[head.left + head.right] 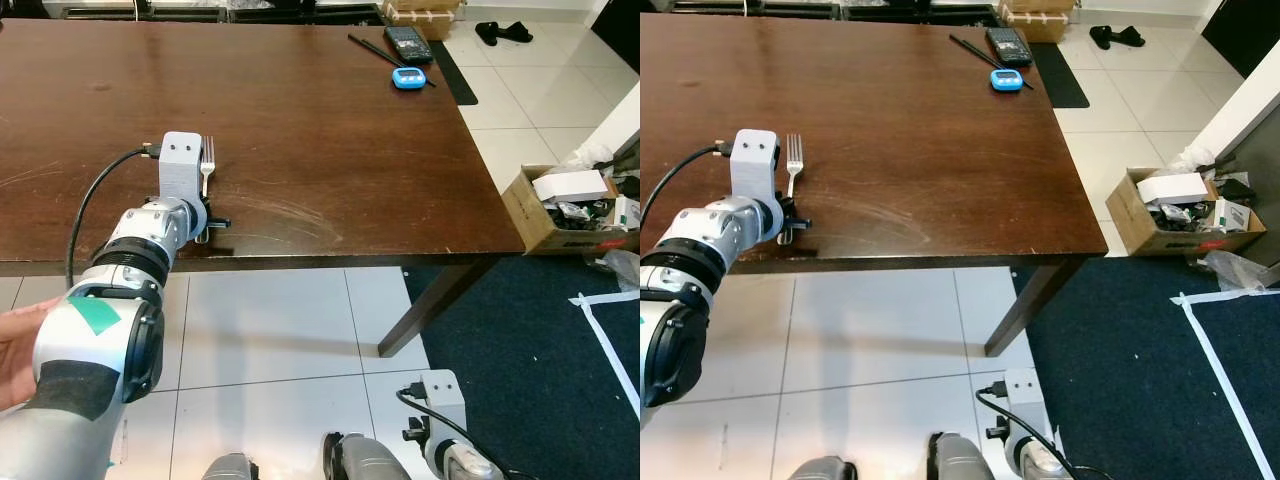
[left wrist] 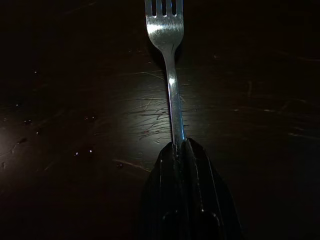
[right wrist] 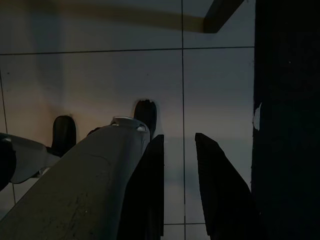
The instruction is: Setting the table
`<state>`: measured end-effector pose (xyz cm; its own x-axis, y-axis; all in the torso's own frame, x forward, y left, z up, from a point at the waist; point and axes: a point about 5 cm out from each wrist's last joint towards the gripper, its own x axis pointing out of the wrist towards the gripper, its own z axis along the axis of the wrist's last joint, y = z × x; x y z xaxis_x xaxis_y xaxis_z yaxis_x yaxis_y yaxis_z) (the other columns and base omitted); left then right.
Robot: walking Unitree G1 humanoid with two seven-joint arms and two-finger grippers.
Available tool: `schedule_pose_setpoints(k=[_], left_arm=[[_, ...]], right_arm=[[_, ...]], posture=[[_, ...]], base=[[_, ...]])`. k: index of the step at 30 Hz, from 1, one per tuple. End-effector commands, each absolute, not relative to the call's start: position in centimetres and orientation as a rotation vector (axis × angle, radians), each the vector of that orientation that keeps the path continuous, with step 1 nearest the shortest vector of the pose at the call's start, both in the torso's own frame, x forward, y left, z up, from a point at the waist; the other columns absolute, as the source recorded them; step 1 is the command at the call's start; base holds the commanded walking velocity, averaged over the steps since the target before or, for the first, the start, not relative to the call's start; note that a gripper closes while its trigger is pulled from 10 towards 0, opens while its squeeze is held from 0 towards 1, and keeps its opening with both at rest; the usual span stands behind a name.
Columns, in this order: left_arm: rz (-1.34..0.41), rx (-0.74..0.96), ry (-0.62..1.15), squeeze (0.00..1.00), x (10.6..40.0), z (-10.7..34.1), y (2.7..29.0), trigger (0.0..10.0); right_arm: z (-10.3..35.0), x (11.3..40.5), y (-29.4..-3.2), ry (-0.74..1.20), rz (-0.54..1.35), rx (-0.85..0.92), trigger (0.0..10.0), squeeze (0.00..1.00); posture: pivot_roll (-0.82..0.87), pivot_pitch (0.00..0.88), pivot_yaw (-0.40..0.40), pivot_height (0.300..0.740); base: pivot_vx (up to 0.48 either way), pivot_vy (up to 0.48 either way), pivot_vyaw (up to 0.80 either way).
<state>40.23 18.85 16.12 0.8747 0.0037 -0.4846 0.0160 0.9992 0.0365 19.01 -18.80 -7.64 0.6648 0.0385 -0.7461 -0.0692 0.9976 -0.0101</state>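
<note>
Down at seven o'clock a person's hand (image 1: 18, 350) rests against the robot's silver left arm (image 1: 100, 340), perhaps steadying it. Moving right, the left gripper (image 2: 176, 150) has its two black fingers pinched tight on the handle of the silver metal fork (image 2: 167, 50), tines pointing to twelve o'clock, low over the dark brown wooden table (image 1: 320, 150) near its front edge, likely to lay it where a diner sits. Further right, at one o'clock, a blue round timer (image 1: 408, 77) sits far off. Down at five o'clock the right gripper (image 3: 179, 170) hangs idle over white floor tiles (image 3: 100, 75), fingers apart, holding nothing.
</note>
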Motion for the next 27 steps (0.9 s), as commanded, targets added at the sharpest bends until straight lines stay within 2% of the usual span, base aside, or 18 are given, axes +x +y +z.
schedule_pose_setpoints(k=[1, 14, 15, 16, 22, 23, 24, 25, 27], left_arm=[[-0.002, 0.037, 0.529, 0.00, 40.10, 15.63, 18.70, 10.0], [0.008, 0.049, 0.532, 0.00, 40.08, 15.71, 19.19, 10.0], [-0.001, 0.057, 0.531, 0.05, 40.09, 15.70, 19.10, 10.0], [-0.007, 0.058, 0.531, 1.00, 40.10, 15.69, 18.98, 10.0], [-0.019, 0.062, 0.525, 1.00, 40.18, 15.79, 18.76, 10.0], [-0.016, 0.065, 0.524, 0.46, 40.20, 15.86, 18.78, 10.0], [-0.016, 0.065, 0.524, 0.46, 40.20, 15.86, 18.78, 10.0], [-0.014, 0.070, 0.522, 0.00, 40.22, 15.92, 18.80, 10.0], [0.017, 0.081, 0.500, 0.00, 40.42, 16.57, 19.17, 10.0]], right_arm=[[-7.92, 18.37, -19.25, 0.862, 0.043, -0.028, 10.0, 0.00], [-7.84, 18.48, -19.32, 0.856, 0.040, -0.028, 10.0, 0.00], [-7.83, 18.49, -19.32, 0.855, 0.040, -0.029, 10.0, 0.00], [-7.83, 18.50, -19.32, 0.855, 0.040, -0.029, 10.0, 0.00], [-7.80, 18.55, -19.35, 0.853, 0.036, -0.029, 10.0, 0.00], [-7.79, 18.58, -19.35, 0.852, 0.036, -0.028, 10.0, 0.00], [-7.79, 18.58, -19.35, 0.852, 0.036, -0.028, 10.0, 0.00], [-7.78, 18.59, -19.35, 0.852, 0.036, -0.028, 10.0, 0.00], [-7.77, 18.60, -19.35, 0.851, 0.036, -0.028, 10.0, 0.00]], posture=[[0.06, 0.124, 0.008, 0.740], [0.06, 0.122, 0.010, 0.740], [0.06, 0.122, 0.011, 0.740], [0.05, 0.122, 0.010, 0.740], [0.05, 0.119, 0.013, 0.740], [0.05, 0.117, 0.013, 0.740], [0.05, 0.117, 0.013, 0.740], [0.05, 0.117, 0.013, 0.740], [0.05, 0.116, 0.013, 0.740]], base=[[0.000, 0.000, 0.00], [0.000, 0.000, 0.00], [0.000, 0.000, 0.00], [0.000, 0.000, 0.00], [0.000, 0.000, 0.00], [0.000, 0.000, 0.00], [0.000, 0.000, 0.00], [0.000, 0.000, 0.00], [0.000, 0.000, 0.00]])
